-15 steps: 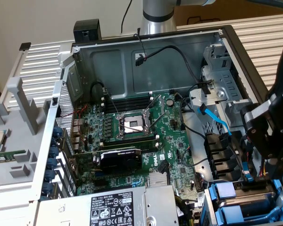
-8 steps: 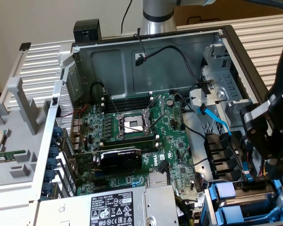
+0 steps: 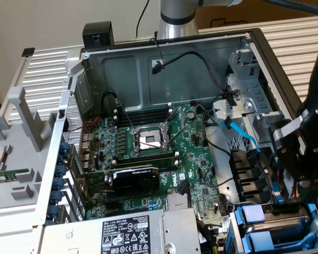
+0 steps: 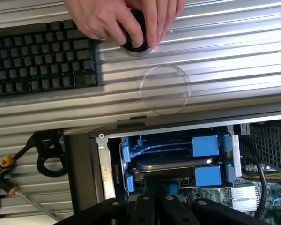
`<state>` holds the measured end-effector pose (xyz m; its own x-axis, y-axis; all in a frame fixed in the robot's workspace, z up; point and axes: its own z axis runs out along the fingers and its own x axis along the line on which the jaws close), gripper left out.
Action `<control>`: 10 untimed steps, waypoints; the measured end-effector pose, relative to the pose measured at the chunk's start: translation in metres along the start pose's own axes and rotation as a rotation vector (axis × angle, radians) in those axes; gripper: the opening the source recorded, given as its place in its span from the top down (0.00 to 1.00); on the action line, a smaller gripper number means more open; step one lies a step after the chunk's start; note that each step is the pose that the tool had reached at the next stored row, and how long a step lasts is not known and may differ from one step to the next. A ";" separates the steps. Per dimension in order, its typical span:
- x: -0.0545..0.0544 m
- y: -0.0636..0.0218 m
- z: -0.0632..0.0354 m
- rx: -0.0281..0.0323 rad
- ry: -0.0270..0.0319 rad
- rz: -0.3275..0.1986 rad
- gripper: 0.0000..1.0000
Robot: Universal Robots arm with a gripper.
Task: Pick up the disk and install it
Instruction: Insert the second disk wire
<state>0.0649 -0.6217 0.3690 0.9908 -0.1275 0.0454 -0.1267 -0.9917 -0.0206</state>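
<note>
Ribbed metal bench, open computer case, arm over the drive bay.

Exterior view: you see the case (image 3: pixel 164 58) lying open with the motherboard (image 3: pixel 153 153) exposed and the silver power-supply box (image 3: pixel 132 235) along its near edge. Your gripper (image 3: pixel 286 203) hangs at the exterior view's right, over the blue bay where the disk (image 3: pixel 278 228) sits in its blue frame. Fingers are clenched; they do not pinch the disk. Wrist view: the disk (image 4: pixel 171 161) lies in the bay just beyond the gripper (image 4: pixel 154 199). Farther off, a hand (image 4: pixel 126 18) rests on a black knob beside a keyboard (image 4: pixel 42 61); a yellow-handled screwdriver (image 4: pixel 4 180) lies on the bench.
</note>
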 end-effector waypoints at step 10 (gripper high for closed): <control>0.001 0.0071 0.0002 0.0148 -0.0020 0.001 0.89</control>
<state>0.0650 -0.6289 0.3687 0.9908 -0.1280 0.0434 -0.1265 -0.9913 -0.0354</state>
